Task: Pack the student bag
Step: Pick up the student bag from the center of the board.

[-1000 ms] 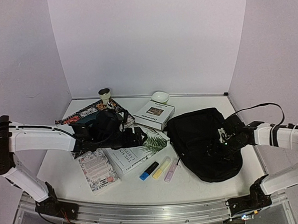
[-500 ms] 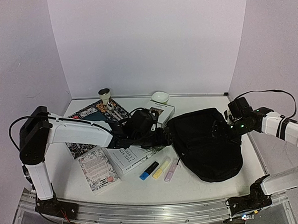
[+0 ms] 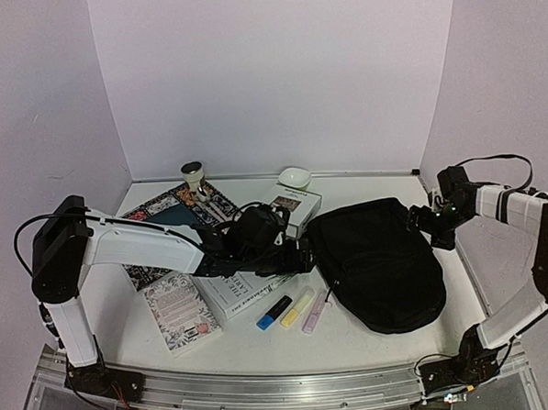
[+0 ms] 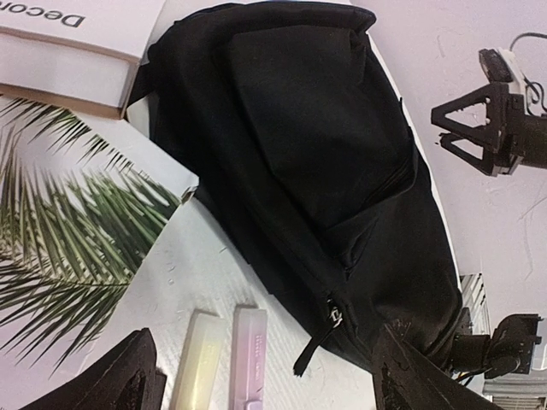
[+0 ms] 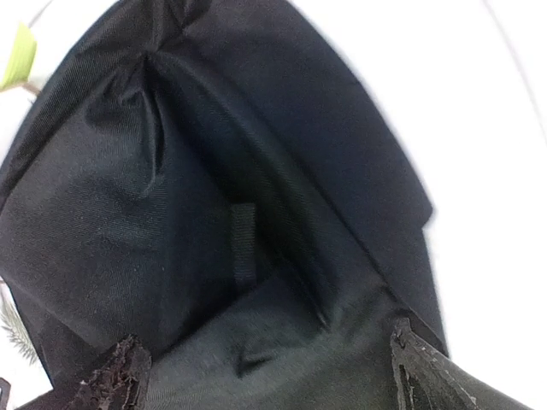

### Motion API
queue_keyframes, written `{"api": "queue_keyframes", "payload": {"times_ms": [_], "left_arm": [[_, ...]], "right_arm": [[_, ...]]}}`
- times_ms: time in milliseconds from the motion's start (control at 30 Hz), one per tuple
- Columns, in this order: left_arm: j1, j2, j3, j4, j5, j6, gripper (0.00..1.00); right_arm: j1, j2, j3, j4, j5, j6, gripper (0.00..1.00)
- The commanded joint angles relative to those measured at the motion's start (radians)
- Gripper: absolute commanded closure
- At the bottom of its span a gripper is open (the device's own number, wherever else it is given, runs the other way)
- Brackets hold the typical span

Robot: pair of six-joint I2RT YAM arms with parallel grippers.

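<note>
1. The student bag [image 3: 378, 264] lies flat on the white table [image 3: 236, 349], out at about 3 o'clock from the middle, its long side running from 11 o'clock to 5 o'clock.
2. The left gripper [image 3: 298, 258] sits just beside the bag's 9 o'clock edge, low over the corner of the palm-leaf book [image 3: 246, 287].
3. Its jaws are spread wide and hold nothing. From the left wrist, the bag's zip pull and dark side lie ahead, between the two fingers [image 4: 137, 376]. I can't tell whether either tip touches the fabric.
4. The right gripper [image 4: 438, 128] hangs at the bag's 2 o'clock corner, pointing in toward it, with its tips right at the bag's edge.
5. Those jaws are also fully spread and empty. The right wrist view is nearly filled with black fabric and a short webbing loop.
6. At about 7 o'clock from the bag, three highlighters lie side by side: blue [image 3: 274, 312], yellow [image 3: 297, 307] and pink [image 3: 314, 313], the pink one nearest the bag.
7. A white boxed book [image 3: 288, 209] rests at the bag's 10 o'clock.
</note>
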Motion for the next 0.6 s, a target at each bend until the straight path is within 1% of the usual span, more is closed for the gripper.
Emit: {"api": "queue_keyframes", "payload": {"times_ms": [0,167,267,333,367,433,567], "left_arm": [[0.004,-0.073,-0.024,0.011,-0.03,0.02,0.11],[0.002,-0.086,-0.039,0.0,-0.032,0.021,0.11],[0.004,-0.095,-0.042,-0.013,-0.037,0.024,0.11],[0.003,-0.103,-0.047,-0.018,-0.044,0.025,0.11],[0.004,-0.107,-0.05,-0.022,-0.048,0.026,0.11],[0.004,-0.115,-0.052,-0.03,-0.058,0.028,0.11],[0.004,-0.129,-0.054,-0.041,-0.075,0.036,0.11]], "right_arm": [[0.002,0.095,0.065,0.023,-0.075,-0.043,0.02],[0.002,0.236,0.132,0.056,-0.064,-0.058,0.02],[0.003,0.332,0.162,0.071,-0.105,-0.061,0.02],[0.003,0.378,0.17,0.085,-0.132,-0.059,0.07],[0.004,0.401,0.174,0.088,-0.139,-0.061,0.11],[0.004,0.429,0.178,0.093,-0.151,-0.072,0.25],[0.004,0.436,0.187,0.095,-0.176,-0.108,0.58]]}}
